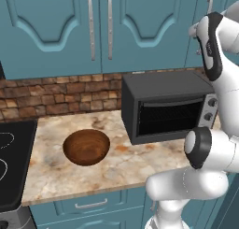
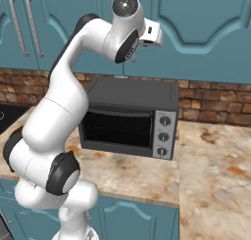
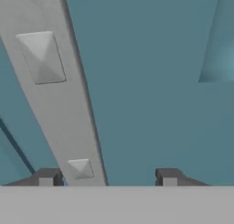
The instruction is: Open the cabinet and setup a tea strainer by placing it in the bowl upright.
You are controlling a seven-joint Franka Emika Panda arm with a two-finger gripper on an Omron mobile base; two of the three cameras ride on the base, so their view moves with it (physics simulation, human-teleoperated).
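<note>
Straddling the cabinet (image 3: 151, 58) handle (image 3: 59, 95), the tool (image 3: 107, 177) stands parted above the toaster oven (image 2: 130, 119).

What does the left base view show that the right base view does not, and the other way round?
Left base view alone: the wooden bowl sitting apart from the toaster oven, the drawer under the counter edge, and much of the black cooktop. Right base view alone: the long stretch of marble counter to the right of the oven and the arm's wrist up against the teal cabinet door. Both share the toaster oven, the brick backsplash, the counter and teal wall cabinets.
</note>
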